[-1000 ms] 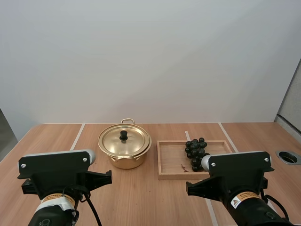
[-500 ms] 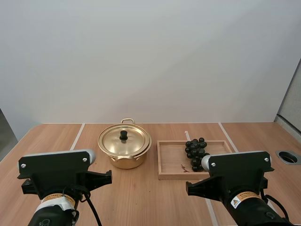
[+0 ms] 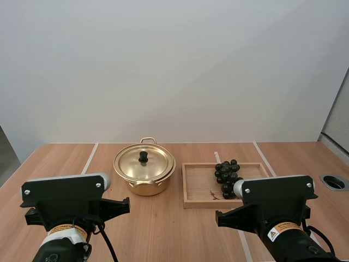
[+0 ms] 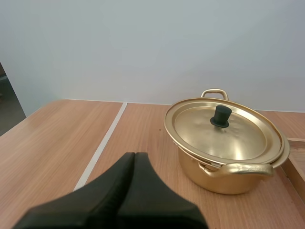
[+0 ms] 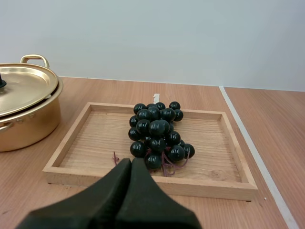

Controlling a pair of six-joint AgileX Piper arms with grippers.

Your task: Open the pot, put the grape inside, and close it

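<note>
A gold pot stands on the table with its lid on, a black knob at the lid's middle. To its right a bunch of dark grapes lies in a wooden tray. My left gripper is shut, its fingers together as one wedge, short of the pot and left of it. My right gripper is shut too, just before the tray's near rim, with the grapes straight ahead.
Both arms sit low at the table's near edge, the left arm and the right arm. Pale seams run across the wooden tabletop. A round grommet hole lies at the far right.
</note>
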